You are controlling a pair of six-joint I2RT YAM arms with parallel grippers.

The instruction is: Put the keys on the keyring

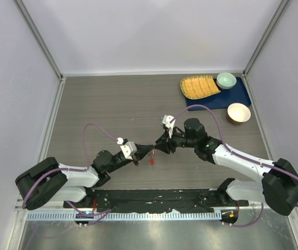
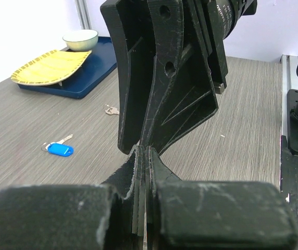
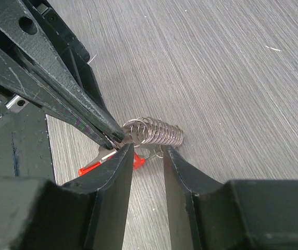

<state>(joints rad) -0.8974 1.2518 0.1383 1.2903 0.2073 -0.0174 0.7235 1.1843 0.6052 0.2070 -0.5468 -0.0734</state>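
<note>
The keyring (image 3: 157,133) is a silvery coil of wire held well above the table, with a red-headed key (image 3: 89,168) hanging below, partly behind my right finger. The red-headed key also shows in the top view (image 1: 152,161). My left gripper (image 3: 116,139) is shut on the coil's left end; in its own view the jaws (image 2: 144,152) are pressed together. My right gripper (image 3: 148,151) is open, its fingertips just under the coil, one on each side. A blue-headed key (image 2: 60,149) and a plain silver key (image 2: 110,110) lie on the table. No black-headed key is visible.
A dark blue tray (image 1: 238,96) at the back right holds a yellow ribbed plate (image 1: 198,86) and a pale green bowl (image 1: 226,80). A white and brown bowl (image 1: 238,112) stands just in front of it. Grey walls close the table on three sides.
</note>
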